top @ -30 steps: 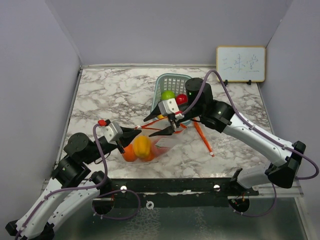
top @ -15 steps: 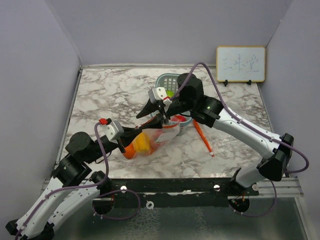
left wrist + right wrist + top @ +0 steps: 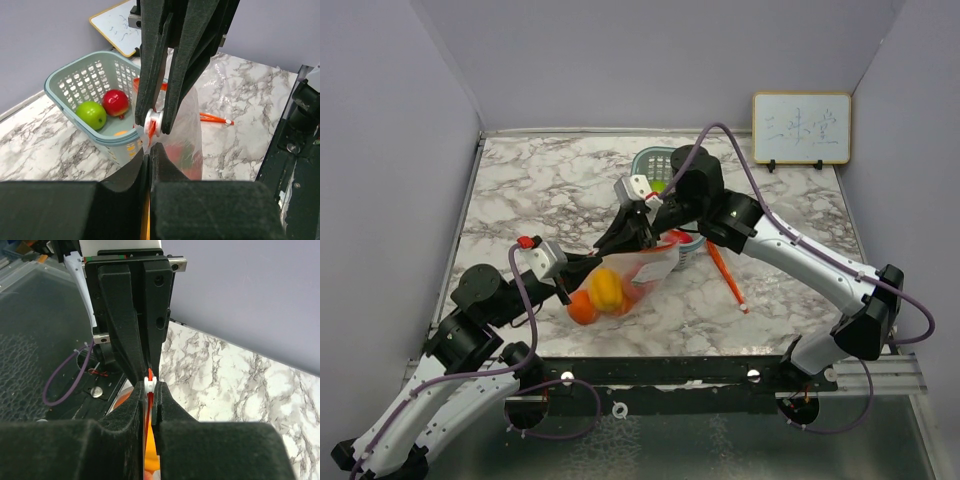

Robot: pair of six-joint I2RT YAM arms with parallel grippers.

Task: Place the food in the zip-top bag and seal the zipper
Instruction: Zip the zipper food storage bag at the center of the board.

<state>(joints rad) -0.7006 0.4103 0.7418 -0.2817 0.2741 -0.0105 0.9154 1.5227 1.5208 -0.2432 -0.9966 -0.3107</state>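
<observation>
1. Right gripper of mine clamps the white slider of the zip-top bag.
2. My left gripper pinches the bag's top edge just beside it.
3. Orange toy fruit and yellow toy fruit sit inside the bag; green toy fruit and red toy fruit lie in the teal basket.

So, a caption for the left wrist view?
Left gripper holds the zip-top bag, right gripper pinches its slider; green fruit, red fruit in basket.

Faint illegible scrawl on whiteboard
</observation>
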